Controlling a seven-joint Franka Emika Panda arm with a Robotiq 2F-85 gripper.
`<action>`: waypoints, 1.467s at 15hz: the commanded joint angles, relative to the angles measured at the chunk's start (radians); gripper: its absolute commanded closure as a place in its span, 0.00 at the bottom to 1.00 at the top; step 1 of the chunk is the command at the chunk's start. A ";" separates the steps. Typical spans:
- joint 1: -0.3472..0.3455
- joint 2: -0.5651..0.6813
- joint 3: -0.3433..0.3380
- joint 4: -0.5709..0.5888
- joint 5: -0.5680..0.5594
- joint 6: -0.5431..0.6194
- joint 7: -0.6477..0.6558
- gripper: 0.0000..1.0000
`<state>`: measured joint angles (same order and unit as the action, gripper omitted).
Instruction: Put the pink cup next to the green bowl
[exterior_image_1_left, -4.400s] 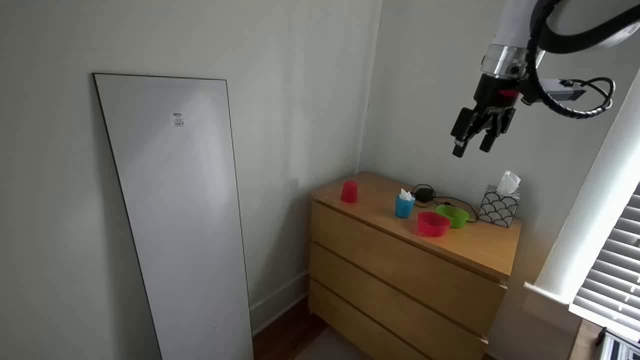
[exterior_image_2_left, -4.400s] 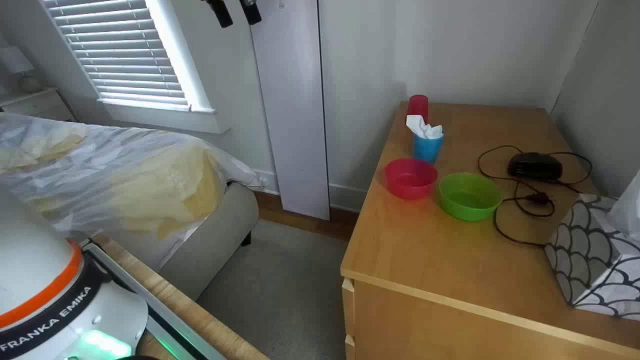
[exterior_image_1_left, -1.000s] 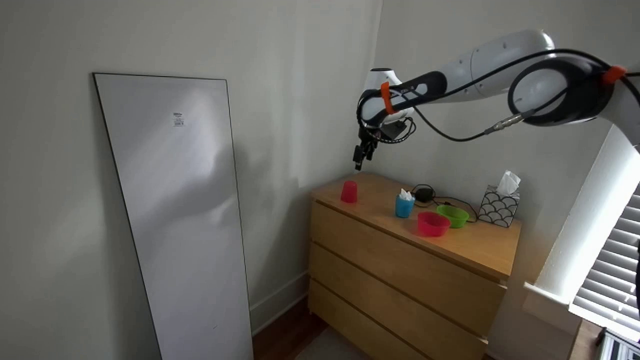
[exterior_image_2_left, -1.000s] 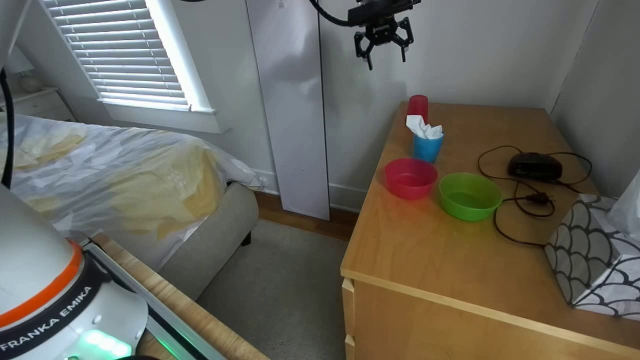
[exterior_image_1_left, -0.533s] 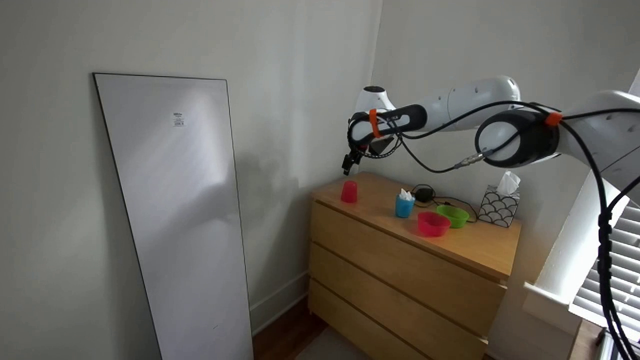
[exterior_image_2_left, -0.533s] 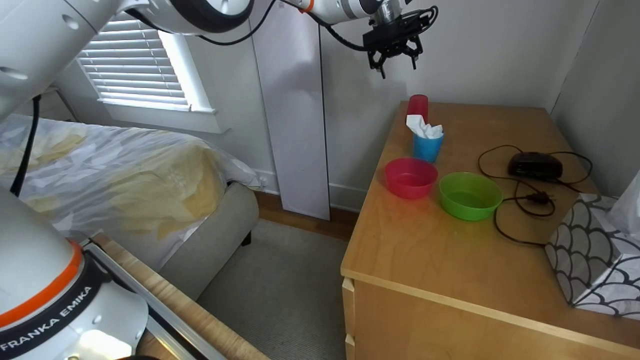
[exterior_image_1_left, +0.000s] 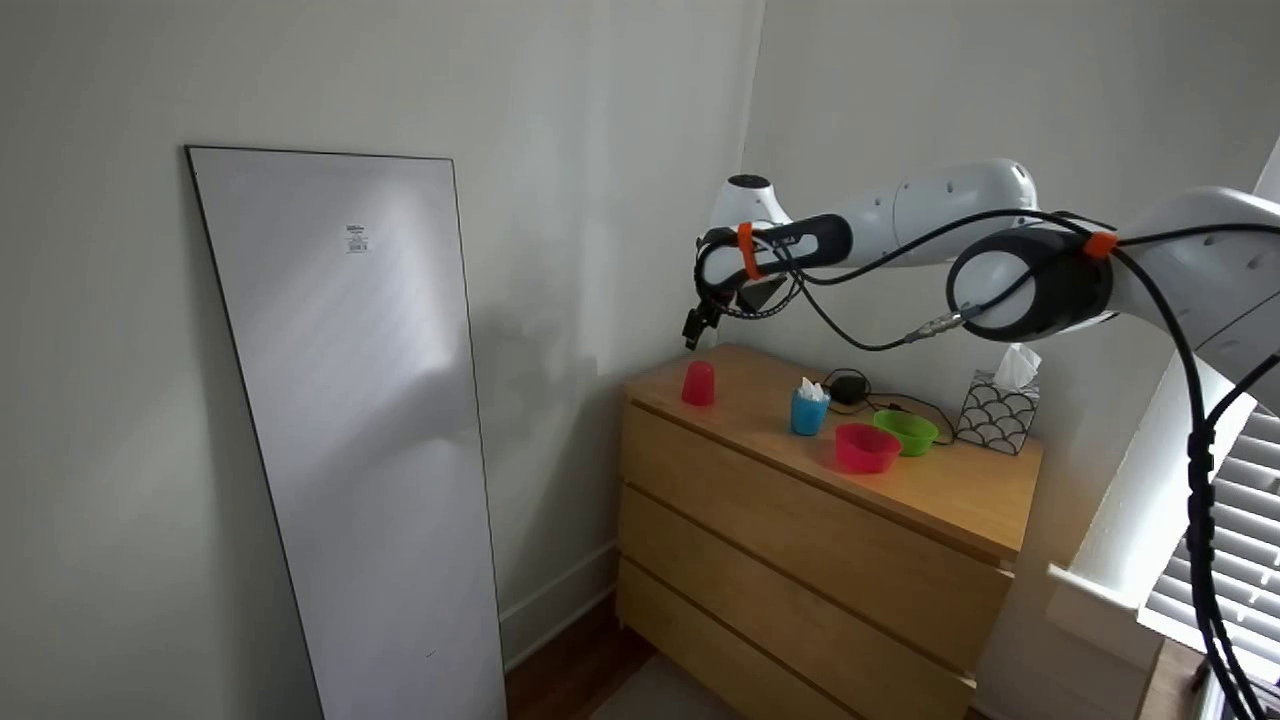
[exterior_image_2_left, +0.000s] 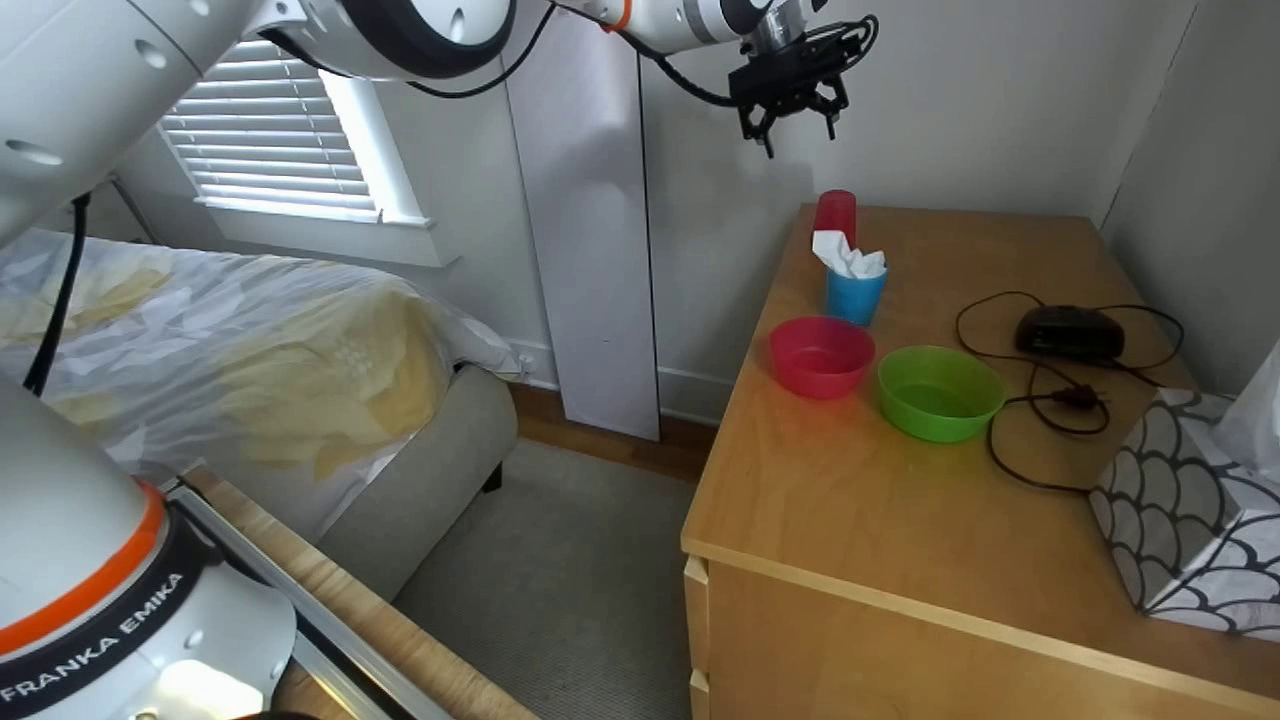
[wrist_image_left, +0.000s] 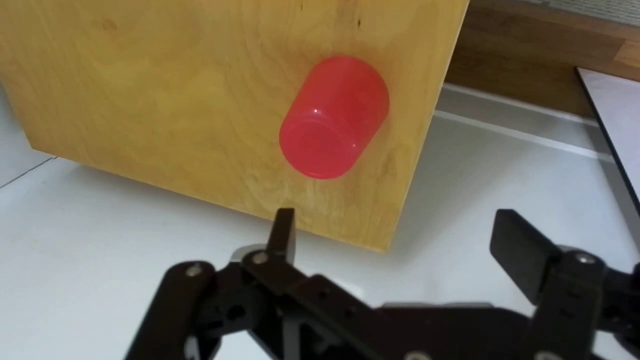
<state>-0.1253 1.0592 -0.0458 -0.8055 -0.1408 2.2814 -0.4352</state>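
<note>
The pink cup (exterior_image_1_left: 699, 384) stands mouth-down at the far end of the wooden dresser top. It also shows in an exterior view (exterior_image_2_left: 836, 213), partly behind the blue cup, and in the wrist view (wrist_image_left: 334, 117), where its closed end faces me. My gripper (exterior_image_2_left: 800, 142) is open and empty, above the pink cup and apart from it. In the wrist view the gripper's fingers (wrist_image_left: 395, 214) are spread wide, with the cup ahead and toward the left finger. The green bowl (exterior_image_2_left: 940, 394) sits farther along the dresser, beside the magenta bowl. It also shows in an exterior view (exterior_image_1_left: 906, 432).
The magenta bowl (exterior_image_2_left: 822, 357) and a blue cup with tissue (exterior_image_2_left: 855, 292) stand between the pink cup and the green bowl. A black device with cables (exterior_image_2_left: 1070, 333) and a patterned tissue box (exterior_image_2_left: 1190, 510) lie toward the wall. The dresser edge (wrist_image_left: 425, 135) is close to the pink cup.
Over the earlier frames the arm swept across to the dresser's far end and the gripper came down above the pink cup. In the last half second it barely moved. The objects stayed put.
</note>
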 joint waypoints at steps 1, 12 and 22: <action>-0.025 0.091 0.028 0.076 0.017 0.089 -0.008 0.00; -0.074 0.329 0.113 0.229 0.075 0.447 -0.049 0.00; -0.068 0.422 0.069 0.303 0.061 0.583 0.004 0.17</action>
<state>-0.1960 1.4354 0.0449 -0.5642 -0.0768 2.8547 -0.4524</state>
